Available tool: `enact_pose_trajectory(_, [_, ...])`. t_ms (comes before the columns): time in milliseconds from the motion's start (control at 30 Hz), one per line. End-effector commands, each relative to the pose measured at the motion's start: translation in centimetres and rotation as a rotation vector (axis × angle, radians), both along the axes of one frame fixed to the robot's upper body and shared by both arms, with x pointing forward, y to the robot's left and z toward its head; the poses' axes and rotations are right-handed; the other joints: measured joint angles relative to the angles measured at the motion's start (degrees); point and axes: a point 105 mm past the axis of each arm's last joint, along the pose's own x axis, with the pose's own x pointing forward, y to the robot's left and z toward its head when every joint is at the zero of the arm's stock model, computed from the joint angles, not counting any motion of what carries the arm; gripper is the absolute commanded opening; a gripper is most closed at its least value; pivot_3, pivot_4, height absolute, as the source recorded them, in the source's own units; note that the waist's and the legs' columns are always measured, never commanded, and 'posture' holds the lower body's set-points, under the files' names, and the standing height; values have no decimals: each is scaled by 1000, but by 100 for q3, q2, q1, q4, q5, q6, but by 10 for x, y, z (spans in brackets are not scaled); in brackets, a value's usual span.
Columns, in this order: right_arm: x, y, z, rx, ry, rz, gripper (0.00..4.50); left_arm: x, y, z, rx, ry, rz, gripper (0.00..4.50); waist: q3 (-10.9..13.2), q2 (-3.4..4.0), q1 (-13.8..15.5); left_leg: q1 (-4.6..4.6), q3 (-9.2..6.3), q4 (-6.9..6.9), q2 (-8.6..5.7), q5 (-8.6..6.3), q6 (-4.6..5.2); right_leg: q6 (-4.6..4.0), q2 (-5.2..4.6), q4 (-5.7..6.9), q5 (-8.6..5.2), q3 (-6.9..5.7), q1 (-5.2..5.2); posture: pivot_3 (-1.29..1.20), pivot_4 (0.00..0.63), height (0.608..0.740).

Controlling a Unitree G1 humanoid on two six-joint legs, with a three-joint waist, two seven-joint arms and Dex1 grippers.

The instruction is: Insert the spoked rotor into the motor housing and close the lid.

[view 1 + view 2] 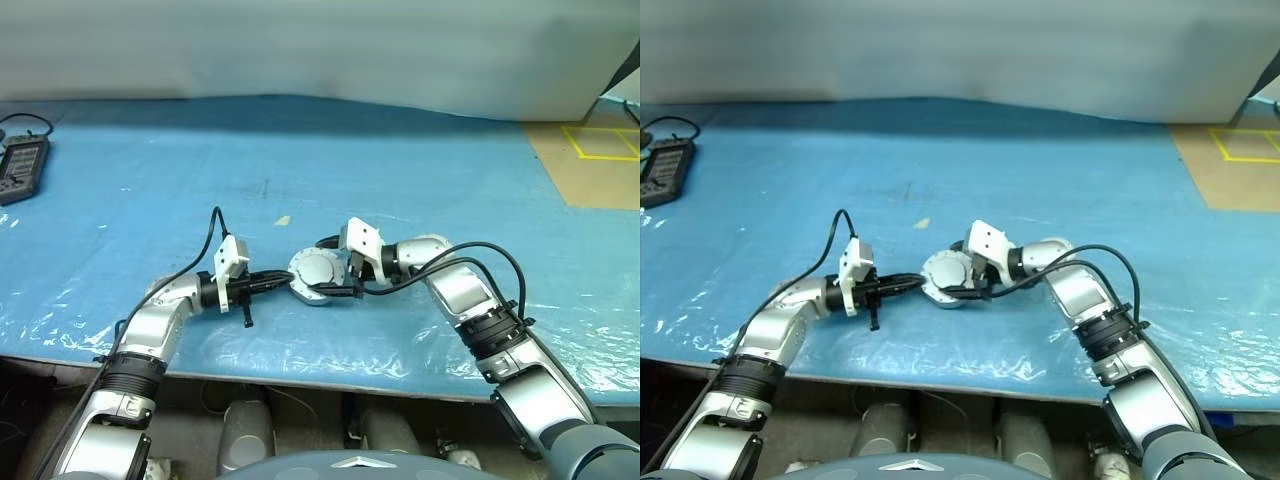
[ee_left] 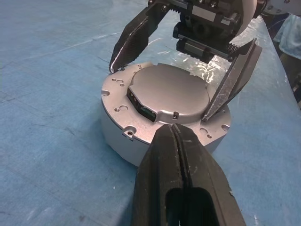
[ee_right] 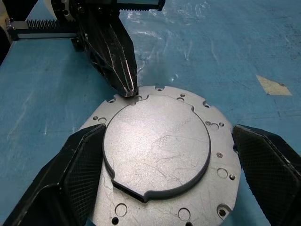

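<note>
The motor housing [image 2: 117, 141] stands on the blue table with the lid [image 3: 155, 146] lying on top of it, smooth grey face up. My left gripper [image 2: 173, 128] is shut, and its tip touches the lid's rim on the side nearest that arm; the right wrist view shows the same left gripper [image 3: 128, 89] at the rim. From the opposite side my right gripper [image 3: 168, 132] stands open, one finger on each side of the lid's raised round centre. In the head views both grippers meet at the housing [image 1: 318, 275]. The spoked rotor is hidden.
A black handheld device [image 1: 22, 168] lies at the table's far left. A small tan scrap [image 1: 283, 220] sits just behind the housing. A brown area with yellow tape [image 1: 600, 160] lies at the far right. The table's front edge [image 1: 300, 375] runs close below my arms.
</note>
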Motion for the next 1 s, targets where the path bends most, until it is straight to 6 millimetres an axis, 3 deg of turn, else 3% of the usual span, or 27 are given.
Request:
enact_pose_trajectory(33, [1, -12, 20, 58, -9, -33, 4430, -5, 0, -17, 48, 54, -1, 0, 0, 0, 3, -5, 2, 0, 0, 0, 0, 0, 0, 0, -2, -1, -2, 0, 150, 740])
enact_pose_trajectory(233, [-5, -20, 52, 200, 27, -41, 4430, -5, 2, -18, 48, 53, 9, 0, 0, 0, 9, -52, 14, 0, -2, 1, 0, -39, 0, -2, 2, -13, -31, 0, 150, 740])
enact_pose_trajectory(400, [-10, -22, 59, 275, 114, -62, 4430, -4, 3, -18, 47, 48, 15, 0, 0, 0, 13, -64, 14, 1, 2, 3, -3, -48, 3, 2, -4, -23, -40, 0, 150, 740])
enact_pose_trajectory(667, [0, -38, 28, 287, 401, -249, 4430, -2, 3, -17, 44, 36, 26, 0, 0, 0, 20, -65, 12, 7, -1, 5, -7, -47, 1, 7, -5, -22, -39, 0, 150, 740])
enact_pose_trajectory(1000, [-2, -36, 20, 363, 588, -301, 4430, 1, 6, -18, 46, 16, 48, 0, 0, 1, 30, -68, 12, 17, 0, 12, -18, -47, 1, 12, -4, -24, -41, 0, 150, 740])
